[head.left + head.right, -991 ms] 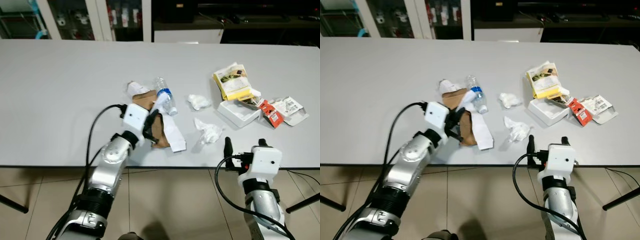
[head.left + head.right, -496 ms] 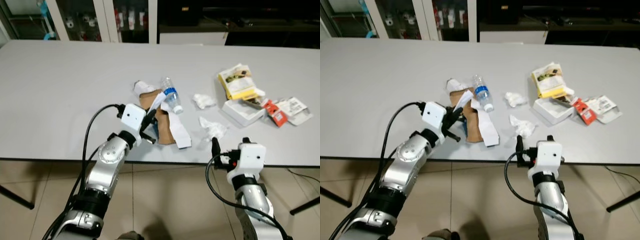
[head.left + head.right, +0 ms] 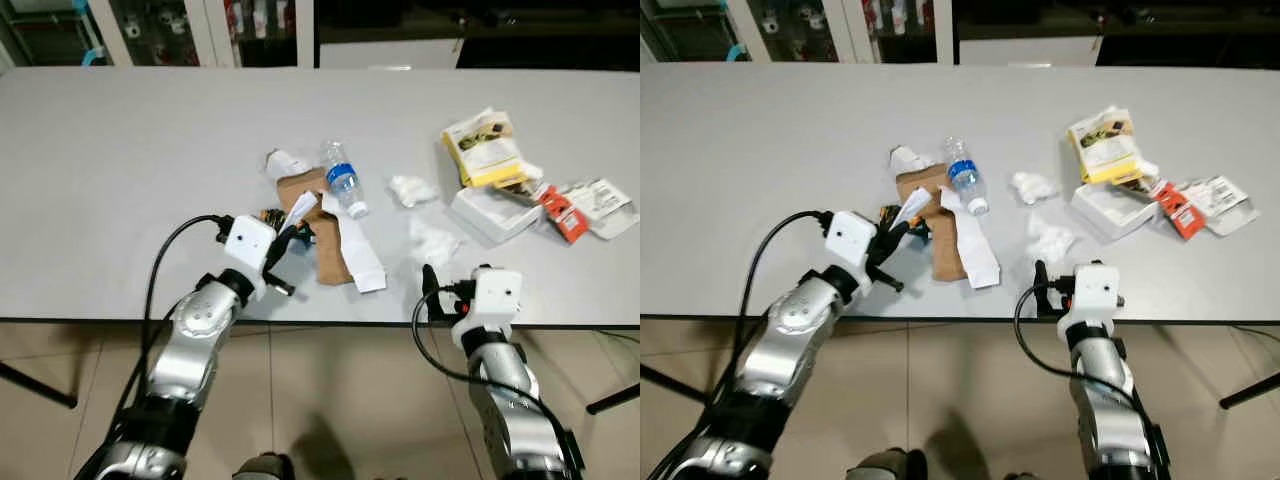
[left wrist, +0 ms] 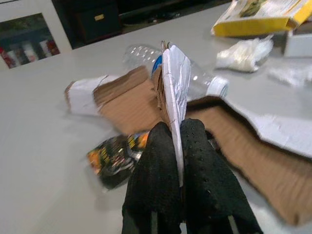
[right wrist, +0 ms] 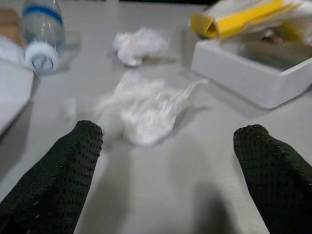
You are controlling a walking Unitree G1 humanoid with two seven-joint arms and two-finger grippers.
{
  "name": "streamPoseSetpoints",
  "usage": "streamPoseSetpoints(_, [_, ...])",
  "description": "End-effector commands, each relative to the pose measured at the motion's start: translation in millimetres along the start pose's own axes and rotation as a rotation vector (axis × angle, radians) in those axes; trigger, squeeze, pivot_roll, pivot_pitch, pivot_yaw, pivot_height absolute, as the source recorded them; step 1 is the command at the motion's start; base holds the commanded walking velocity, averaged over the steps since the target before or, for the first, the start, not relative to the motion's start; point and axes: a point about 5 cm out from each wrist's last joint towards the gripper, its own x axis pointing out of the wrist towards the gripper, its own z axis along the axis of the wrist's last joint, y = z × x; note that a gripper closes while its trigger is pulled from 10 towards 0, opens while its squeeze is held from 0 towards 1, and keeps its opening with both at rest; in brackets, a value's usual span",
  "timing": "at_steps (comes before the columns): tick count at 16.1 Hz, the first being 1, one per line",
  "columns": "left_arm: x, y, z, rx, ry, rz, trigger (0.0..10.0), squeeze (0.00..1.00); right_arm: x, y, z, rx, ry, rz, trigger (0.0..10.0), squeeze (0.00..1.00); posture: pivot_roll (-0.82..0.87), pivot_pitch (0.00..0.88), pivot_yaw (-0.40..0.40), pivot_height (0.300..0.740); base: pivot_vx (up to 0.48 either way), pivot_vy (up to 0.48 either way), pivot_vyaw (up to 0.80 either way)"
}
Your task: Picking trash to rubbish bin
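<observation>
- Brown torn cardboard [image 3: 325,235] with white flaps lies flat on the grey table [image 3: 120,170], its long axis running from the far side toward the near edge.
- The left gripper [image 4: 175,146] is pinched tight on a thin, creased white strip [image 4: 174,83], possibly part of that cardboard.
- The right gripper [image 5: 168,146] is spread wide, empty, facing a crumpled tissue [image 5: 141,109].
- A clear plastic bottle [image 3: 343,178] lies cap toward the robot.

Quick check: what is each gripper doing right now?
Left gripper: jaws shut on the torn cardboard piece.
Right gripper: jaws open, holding nothing, before a crumpled tissue.
</observation>
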Motion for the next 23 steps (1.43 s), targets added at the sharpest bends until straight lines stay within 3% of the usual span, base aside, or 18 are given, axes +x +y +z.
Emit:
streamPoseSetpoints(1, [-3.8, 3.0, 1.1, 0.019, 0.011, -0.002, 10.0, 0.0, 2.3, -2.9, -2.6, 0.021, 0.003, -0.004, 10.0, 0.0, 0.27, 0.186, 0.03, 0.74, 0.0, 0.0, 0.0])
streamPoseSetpoints(5, [-13.7, 7.8, 0.7, 0.031, 0.03, 0.01, 10.0, 0.0, 22.0, 6.3, -3.5, 0.007, 0.011, 0.058, 10.0, 0.0, 0.3, 0.212, 0.025, 0.74, 0.0, 0.0, 0.0])
streamPoseSetpoints(11, [-20.9, 10.5, 0.5, 0.035, 0.052, 0.026, 10.0, 0.0, 42.4, 0.2, -3.1, 0.024, 0.02, 0.044, 10.0, 0.0, 0.33, 0.223, 0.023, 0.74, 0.0, 0.0, 0.0])
streamPoseSetpoints(12, [-21.1, 10.8, 0.8, 0.035, 0.054, 0.026, 10.0, 0.0, 45.1, 0.3, -1.9, 0.032, 0.014, 0.044, 0.0, 0.0, 0.33, 0.223, 0.023, 0.74, 0.0, 0.0, 0.0])
streamPoseSetpoints(23, [-19.3, 10.5, 0.9, 0.032, 0.06, 0.019, 10.0, 0.0, 49.7, 2.0, -5.6, 0.05, -0.003, 0.046, 0.0, 0.0, 0.33, 0.212, 0.024, 0.74, 0.0, 0.0, 0.0])
